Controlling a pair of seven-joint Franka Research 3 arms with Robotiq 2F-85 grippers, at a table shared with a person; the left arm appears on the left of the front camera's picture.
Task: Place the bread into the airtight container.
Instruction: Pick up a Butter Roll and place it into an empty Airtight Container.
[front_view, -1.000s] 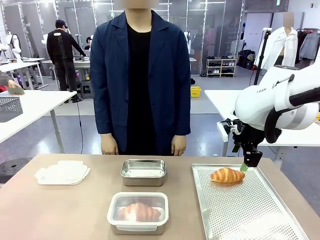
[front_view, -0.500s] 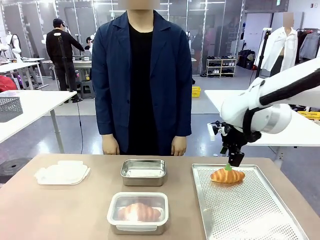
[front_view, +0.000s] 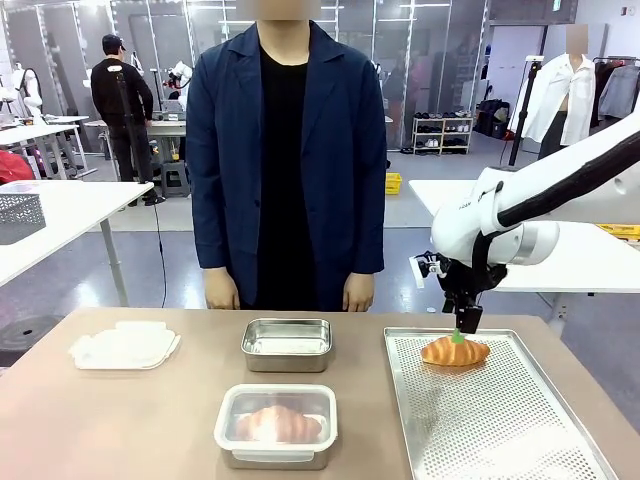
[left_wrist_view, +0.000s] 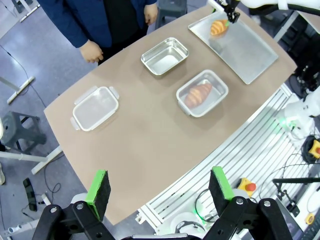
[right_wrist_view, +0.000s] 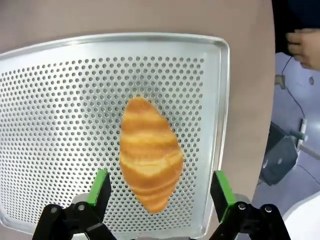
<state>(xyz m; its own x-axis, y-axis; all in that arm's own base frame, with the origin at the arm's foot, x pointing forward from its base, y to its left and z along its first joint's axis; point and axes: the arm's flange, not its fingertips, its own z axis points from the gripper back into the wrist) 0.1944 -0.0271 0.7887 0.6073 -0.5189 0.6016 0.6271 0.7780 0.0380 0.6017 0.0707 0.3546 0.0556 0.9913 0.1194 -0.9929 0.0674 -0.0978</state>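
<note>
Swung in over the bread (right_wrist_view: 150, 155), your right gripper (right_wrist_view: 160, 179) hangs jaws apart; pinch its light, flaky middle softly.

A robotics lab: white worktables (front_view: 70, 205), glass partitions (front_view: 400, 60), storage shelves (front_view: 442, 135) behind.

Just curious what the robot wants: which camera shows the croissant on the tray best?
The right wrist view: the croissant lies large and whole on the tray. The front view shows it small, side-on; the left wrist view, tiny and far.
</note>
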